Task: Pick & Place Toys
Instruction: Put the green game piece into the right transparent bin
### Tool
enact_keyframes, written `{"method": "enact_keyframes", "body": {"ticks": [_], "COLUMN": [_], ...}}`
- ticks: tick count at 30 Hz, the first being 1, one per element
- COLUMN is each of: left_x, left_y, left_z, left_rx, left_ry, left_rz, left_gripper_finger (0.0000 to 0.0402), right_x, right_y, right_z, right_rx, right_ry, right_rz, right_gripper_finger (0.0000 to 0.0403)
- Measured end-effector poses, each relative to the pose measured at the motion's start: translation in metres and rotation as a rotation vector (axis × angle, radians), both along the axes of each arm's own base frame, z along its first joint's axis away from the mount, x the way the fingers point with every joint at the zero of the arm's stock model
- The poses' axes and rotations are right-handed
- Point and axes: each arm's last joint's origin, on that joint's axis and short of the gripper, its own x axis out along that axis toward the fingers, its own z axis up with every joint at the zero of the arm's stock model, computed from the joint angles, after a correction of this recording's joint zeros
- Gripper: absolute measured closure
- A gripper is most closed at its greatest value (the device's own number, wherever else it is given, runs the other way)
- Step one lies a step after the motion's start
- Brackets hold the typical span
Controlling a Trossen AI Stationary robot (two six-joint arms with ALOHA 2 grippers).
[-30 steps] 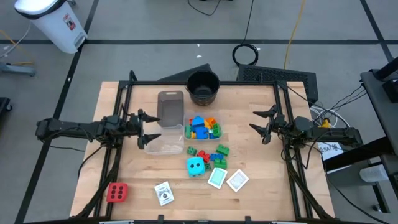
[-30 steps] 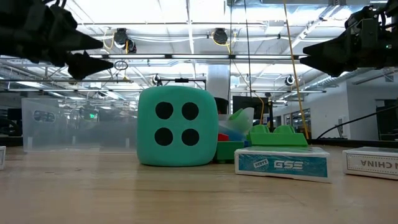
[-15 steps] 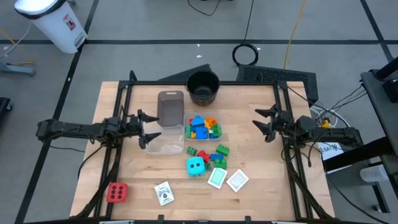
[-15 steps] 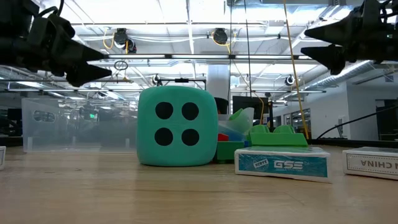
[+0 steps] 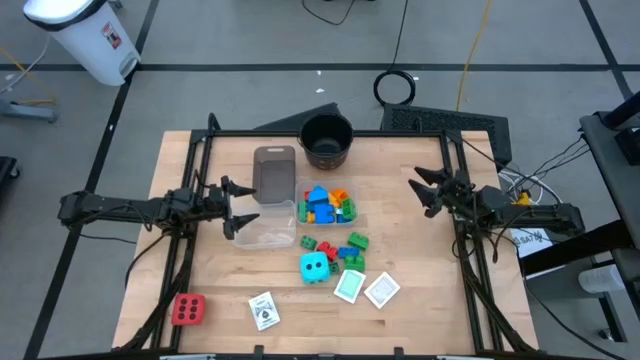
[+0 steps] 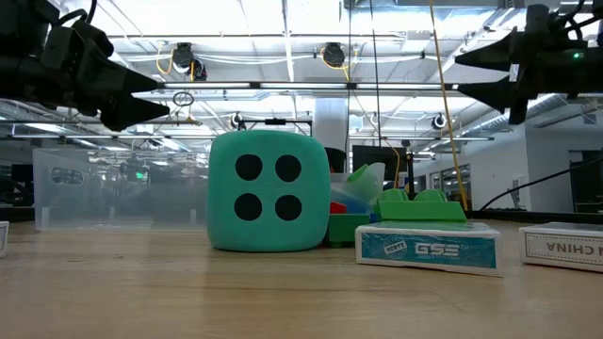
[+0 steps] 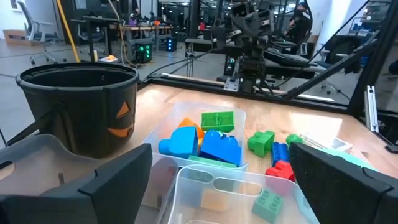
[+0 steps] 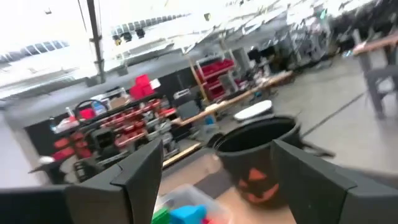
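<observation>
Both grippers empty, held above table.
Left gripper (image 5: 240, 209) spread wide; blocks (image 5: 327, 206) lie just beyond it. Right gripper (image 5: 425, 188) parted, blocks well apart.

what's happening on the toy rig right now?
Nothing is held yet. The left hand hangs open over the near clear tub, which looks empty. The right hand is open too, raised at the table's right side, away from the toys. Most building blocks sit in a second clear tub; a few more lie loose by the cyan cube. The red cube and the cards lie near the front edge.
</observation>
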Motion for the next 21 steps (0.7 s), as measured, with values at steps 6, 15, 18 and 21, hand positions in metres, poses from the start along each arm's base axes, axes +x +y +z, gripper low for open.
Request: {"method": "enact_keyframes", "body": {"ticks": [6,15,18,21], "left_x": [0.000,0.000,0.000,0.000], "left_y": [0.000,0.000,0.000,0.000], "left_z": [0.000,0.000,0.000,0.000], "left_rx": [0.000,-0.001,-0.001,-0.001], "left_ry": [-0.001,-0.001,-0.001,-0.001], "left_rz": [0.000,-0.001,0.000,-0.001], "left_gripper_finger": [0.0030,0.0036,0.0036,0.0037], "right_x": [0.010,0.044,0.065,0.087], "right_y": [0.005,0.028,0.044,0.059], "right_z": [-0.004,-0.010,-0.014,-0.011], "right_rx": [0.140,0.088,0.017,-0.032], "right_ry": [-0.023,0.072,0.312,0.544], "right_rz": [0.223,0.508,0.573,0.584], "right_gripper_finger": [0.0135,0.0135,0.0135,0.0135]}}
